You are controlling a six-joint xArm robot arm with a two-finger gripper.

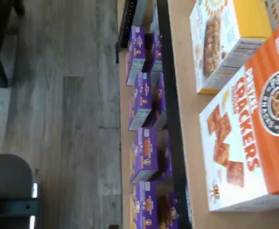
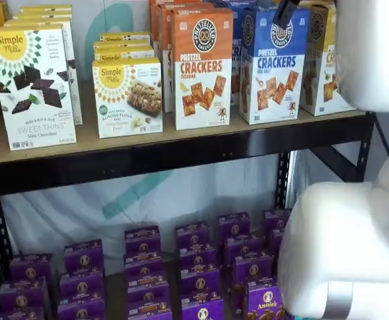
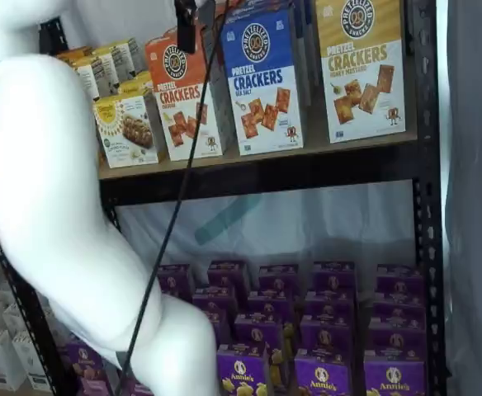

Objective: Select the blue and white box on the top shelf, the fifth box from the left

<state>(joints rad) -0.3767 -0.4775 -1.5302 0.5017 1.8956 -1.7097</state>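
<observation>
Blue-topped, the box point(image 2: 273, 67) stands untouched on the top shelf point(image 2: 148, 143), beyond my gripper point(image 2: 286, 13), whose black fingers, set wide, hang in front of the shelf, level with the box's upper part; the grasp is not yet made.

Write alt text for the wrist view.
An orange-topped cracker box and a yellow-topped box stand on the top shelf. Purple boxes fill the lower deck, with grey wood floor beyond; no gripper shows.

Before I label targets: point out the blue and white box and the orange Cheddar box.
blue and white box point(image 2: 272, 67), a shelf view, front face.
orange Cheddar box point(image 2: 202, 70), a shelf view, front face.
</observation>
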